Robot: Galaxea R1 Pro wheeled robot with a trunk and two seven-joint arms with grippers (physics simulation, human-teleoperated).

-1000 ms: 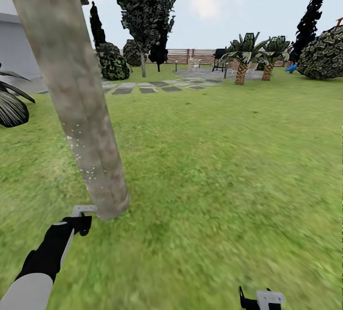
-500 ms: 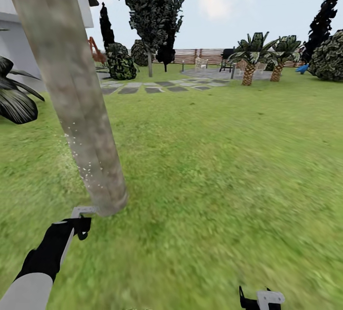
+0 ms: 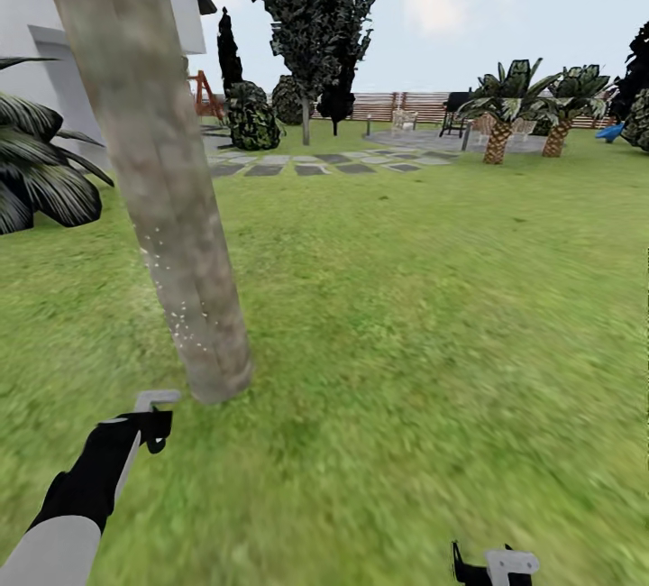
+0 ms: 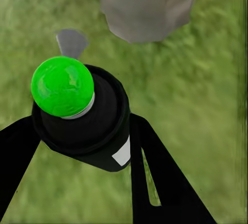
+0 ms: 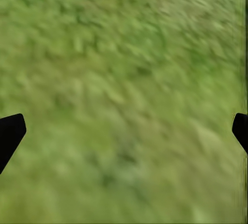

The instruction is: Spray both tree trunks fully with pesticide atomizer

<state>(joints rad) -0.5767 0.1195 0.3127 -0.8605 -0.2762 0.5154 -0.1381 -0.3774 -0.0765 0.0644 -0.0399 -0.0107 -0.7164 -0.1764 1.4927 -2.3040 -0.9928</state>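
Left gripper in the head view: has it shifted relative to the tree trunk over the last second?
Barely. The left gripper sits at the same spot in the picture; the tree trunk slid only slightly rightward, the background more, so the camera turned.

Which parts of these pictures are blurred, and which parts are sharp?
Head view: the near grass is smeared, while the tree trunk and the far fence are fairly sharp. Left wrist view: the atomizer in the left hand is crisp, the grass soft. Right wrist view: the grass is blurred between the right hand's fingertips.
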